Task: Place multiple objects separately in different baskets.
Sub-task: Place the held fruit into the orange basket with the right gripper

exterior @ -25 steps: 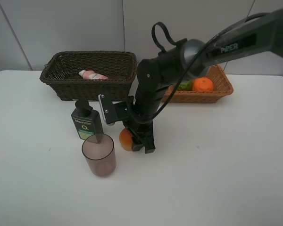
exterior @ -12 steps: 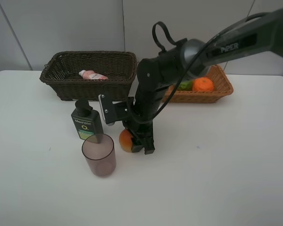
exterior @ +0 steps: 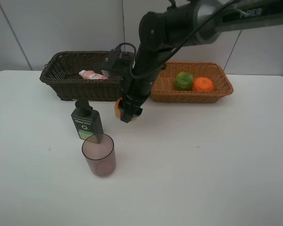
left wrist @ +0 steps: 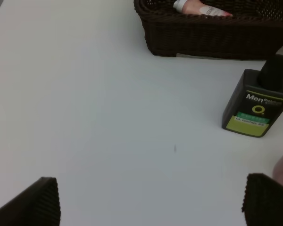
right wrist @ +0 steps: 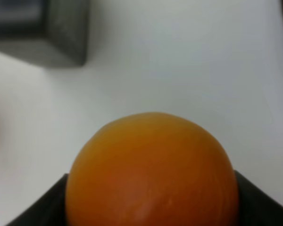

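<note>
Gripping the red-orange round fruit, the right claw is clenched on it and, as far as the high view lets me judge, hangs clear of the desk. The right wrist view shows the fruit filling the grip, with blurred white desk beyond it.

This hold reads as a carry, with like sorted with like. The light orange-tan basket lies behind the claw and off to its right. It already holds the green oval fruit and the orange tangerine side by side, so I judge it to be this fruit's destination. There is free room at the end nearer the claw.

The dark brown basket stands just behind the claw and to its left, with the pink bottle lying in it. It seems reserved for the containers.

The dark green pump bottle stands upright on the desk near the claw, on its left. The translucent mauve cup stands upright in front of the bottle. I cannot tell whether the two touch. Both probably belong in the dark basket.

The left claw is released, its fingers spread wide and holding nothing. It sits above bare desk, with the pump bottle ahead of it and the dark basket beyond. It is likely kept there out of the right arm's way.
</note>
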Robot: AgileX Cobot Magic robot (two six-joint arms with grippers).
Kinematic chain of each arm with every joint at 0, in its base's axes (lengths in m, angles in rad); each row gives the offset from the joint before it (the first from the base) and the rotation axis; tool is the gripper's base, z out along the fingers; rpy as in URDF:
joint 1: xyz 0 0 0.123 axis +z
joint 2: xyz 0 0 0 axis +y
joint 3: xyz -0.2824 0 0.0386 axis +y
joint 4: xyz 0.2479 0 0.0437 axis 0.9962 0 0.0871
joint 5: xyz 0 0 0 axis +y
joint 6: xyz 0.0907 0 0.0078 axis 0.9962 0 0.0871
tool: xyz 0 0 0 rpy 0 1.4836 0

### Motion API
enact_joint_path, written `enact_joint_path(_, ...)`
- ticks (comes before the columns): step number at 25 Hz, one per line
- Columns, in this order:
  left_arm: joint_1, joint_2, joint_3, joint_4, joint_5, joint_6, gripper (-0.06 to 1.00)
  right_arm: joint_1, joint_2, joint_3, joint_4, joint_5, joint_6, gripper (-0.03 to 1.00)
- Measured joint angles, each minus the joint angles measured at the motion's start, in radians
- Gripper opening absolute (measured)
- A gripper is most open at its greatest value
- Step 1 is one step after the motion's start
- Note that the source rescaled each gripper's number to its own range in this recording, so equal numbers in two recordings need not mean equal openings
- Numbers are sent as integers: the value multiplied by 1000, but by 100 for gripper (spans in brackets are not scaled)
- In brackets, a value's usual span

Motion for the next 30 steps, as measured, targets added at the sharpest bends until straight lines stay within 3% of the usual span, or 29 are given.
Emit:
enact_joint_path(7, 0, 0, 0, 0, 0, 0, 100, -51, 0, -205, -71, 79, 453, 47)
enact_joint_path(14, 0, 0, 0, 0, 0, 0, 100, -172, 5, -241, -153, 79, 761, 47)
enact_joint_path(21, 0, 0, 0, 0, 0, 0, 100, -247, 74, -242, -211, -3, 893, 47)
enact_joint_path(30, 0, 0, 0, 0, 0, 0, 100, -247, 186, -242, -242, -106, 919, 47)
